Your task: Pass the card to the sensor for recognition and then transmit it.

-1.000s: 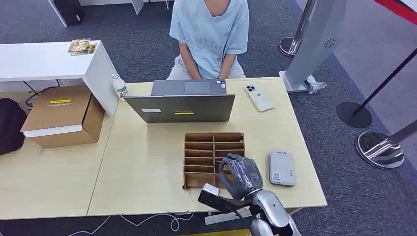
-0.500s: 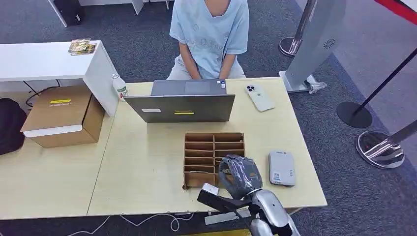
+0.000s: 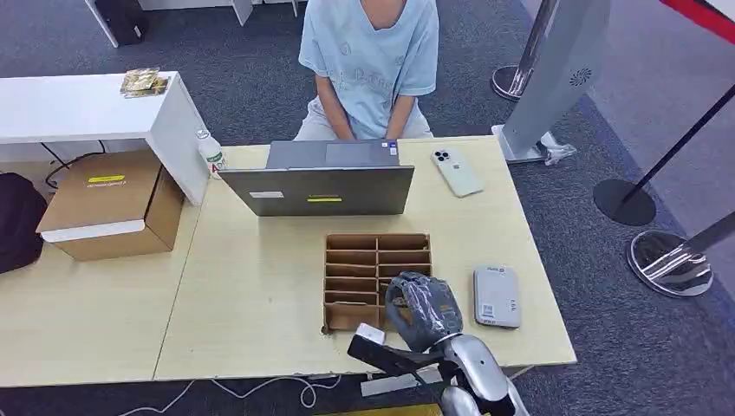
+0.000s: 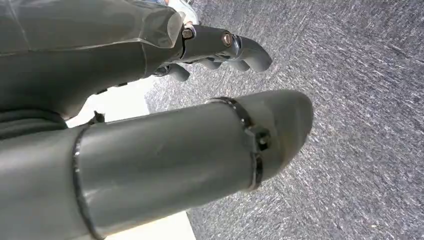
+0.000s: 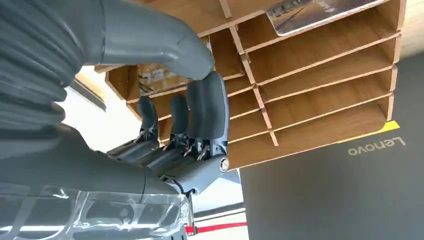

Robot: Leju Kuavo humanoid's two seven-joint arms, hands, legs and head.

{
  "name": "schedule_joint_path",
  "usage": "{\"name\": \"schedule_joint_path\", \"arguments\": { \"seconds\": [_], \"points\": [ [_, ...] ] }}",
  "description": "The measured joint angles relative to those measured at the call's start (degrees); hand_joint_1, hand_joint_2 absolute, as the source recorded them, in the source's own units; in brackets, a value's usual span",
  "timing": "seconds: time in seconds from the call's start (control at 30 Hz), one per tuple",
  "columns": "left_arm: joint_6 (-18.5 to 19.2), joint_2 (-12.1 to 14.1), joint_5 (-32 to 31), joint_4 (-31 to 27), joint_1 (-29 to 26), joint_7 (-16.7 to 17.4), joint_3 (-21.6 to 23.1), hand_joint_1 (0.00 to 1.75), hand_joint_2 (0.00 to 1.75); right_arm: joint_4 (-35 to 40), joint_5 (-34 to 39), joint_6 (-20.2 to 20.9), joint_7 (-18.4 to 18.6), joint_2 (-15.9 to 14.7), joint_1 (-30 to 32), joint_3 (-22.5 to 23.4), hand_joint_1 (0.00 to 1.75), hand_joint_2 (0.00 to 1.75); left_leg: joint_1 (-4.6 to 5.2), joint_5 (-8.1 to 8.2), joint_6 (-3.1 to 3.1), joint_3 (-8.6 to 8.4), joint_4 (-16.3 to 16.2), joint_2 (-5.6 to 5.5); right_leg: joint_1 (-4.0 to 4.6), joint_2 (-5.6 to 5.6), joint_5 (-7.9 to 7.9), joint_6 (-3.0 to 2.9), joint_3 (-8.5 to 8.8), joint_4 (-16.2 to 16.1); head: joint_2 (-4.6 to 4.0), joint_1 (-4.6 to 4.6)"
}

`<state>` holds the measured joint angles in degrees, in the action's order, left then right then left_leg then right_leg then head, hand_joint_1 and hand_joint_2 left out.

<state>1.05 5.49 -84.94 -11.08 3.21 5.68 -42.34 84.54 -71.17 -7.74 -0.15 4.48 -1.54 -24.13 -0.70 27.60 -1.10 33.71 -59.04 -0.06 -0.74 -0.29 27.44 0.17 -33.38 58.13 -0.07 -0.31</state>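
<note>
Right hand (image 3: 422,308) hangs over the near right cells of the brown cardboard slotted organizer (image 3: 378,279) on the pale wooden table (image 3: 260,286); just right of the organizer lies the flat grey card sensor (image 3: 497,295), behind it a grey laptop (image 3: 318,188) and a seated person (image 3: 368,61), with grey carpet (image 3: 607,260) around.

Left wrist view: left hand (image 4: 210,47) holds nothing, fingers extended, above the carpet.

Right wrist view: fingers (image 5: 207,107) are bent together at the organizer's cells, gripping nothing visible; a card (image 5: 315,12) lies in an outer cell.

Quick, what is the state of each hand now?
Left hand: fingers extended, holds nothing.
Right hand: at the card rack; grip cannot be told.
</note>
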Motion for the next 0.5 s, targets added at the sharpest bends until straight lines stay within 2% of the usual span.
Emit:
{"name": "schedule_joint_path", "arguments": {
  "seconds": [0.33, 0.43, 0.47, 0.5],
  "points": [
    [-0.02, 0.13, 0.0, 0.0, 0.0, -0.15, 0.04, 0.0, 0.0, 1.12, -0.44, -0.04, 1.05, 0.0, 1.03, 0.42, 1.57, 1.75, 0.0, 0.0, 0.0, 0.01, 0.0, 0.0, 0.0, 0.0, 0.0, 0.0, -0.01, 0.0, 0.0, 0.0],
    [-0.02, 0.13, 0.0, 0.0, 0.01, -0.2, 0.09, 0.0, 0.0, 1.6, -0.68, 0.55, 1.49, 0.0, 1.25, 0.55, 1.48, 1.75, 0.0, 0.0, 0.0, 0.0, 0.0, 0.0, 0.0, 0.0, 0.0, 0.0, -0.01, 0.0, 0.0, 0.0],
    [-0.02, 0.15, 0.0, 0.0, 0.01, -0.2, 0.09, 0.0, 0.0, 1.75, -0.81, 0.57, 1.55, 0.0, 1.29, 0.57, 1.4, 1.75, 0.0, 0.0, 0.0, 0.0, 0.0, 0.0, 0.0, 0.0, 0.0, 0.0, -0.01, 0.0, 0.0, 0.0],
    [-0.02, 0.15, 0.0, 0.0, 0.01, -0.2, 0.09, 0.0, 0.0, 1.92, -0.87, 0.63, 1.6, 0.0, 1.35, 0.61, 1.4, 1.75, 0.0, 0.0, 0.0, 0.0, 0.0, 0.0, 0.0, 0.0, 0.0, 0.0, -0.01, 0.0, 0.0, 0.0]
  ]
}}
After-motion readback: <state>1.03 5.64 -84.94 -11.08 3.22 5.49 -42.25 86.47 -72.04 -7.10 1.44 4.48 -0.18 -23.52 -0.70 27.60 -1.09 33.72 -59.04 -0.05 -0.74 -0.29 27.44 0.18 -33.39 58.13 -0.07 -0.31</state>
